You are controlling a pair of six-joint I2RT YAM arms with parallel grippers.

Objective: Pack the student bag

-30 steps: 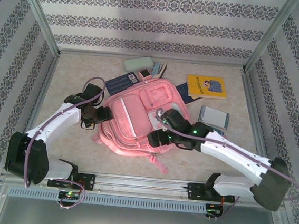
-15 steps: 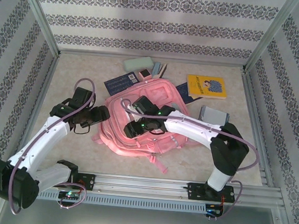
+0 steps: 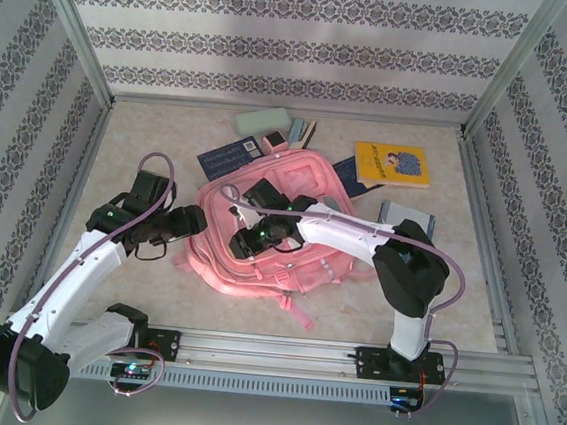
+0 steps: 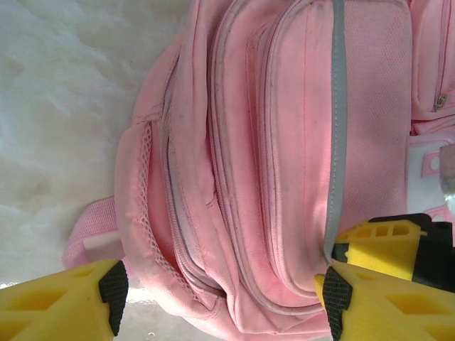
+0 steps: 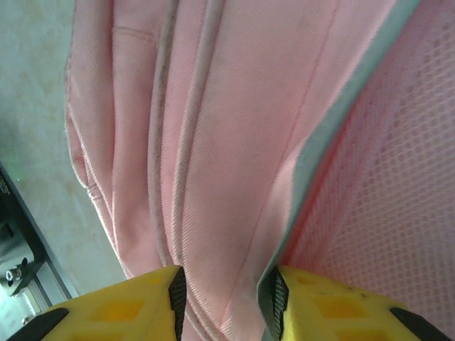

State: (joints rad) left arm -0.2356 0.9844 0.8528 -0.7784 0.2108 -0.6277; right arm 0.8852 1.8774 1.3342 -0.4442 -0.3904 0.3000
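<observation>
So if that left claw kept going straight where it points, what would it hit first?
Most likely the student bag: the left gripper, jaws open, points at its pink side by the zippered seams, with nothing in between. The gap itself is hard to judge.

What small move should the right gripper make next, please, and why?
Probably close the right gripper: its fingers stand apart astride a ridge of the large pink fabric backpack, so closing should pinch it. The left gripper sits open over its edge.
</observation>
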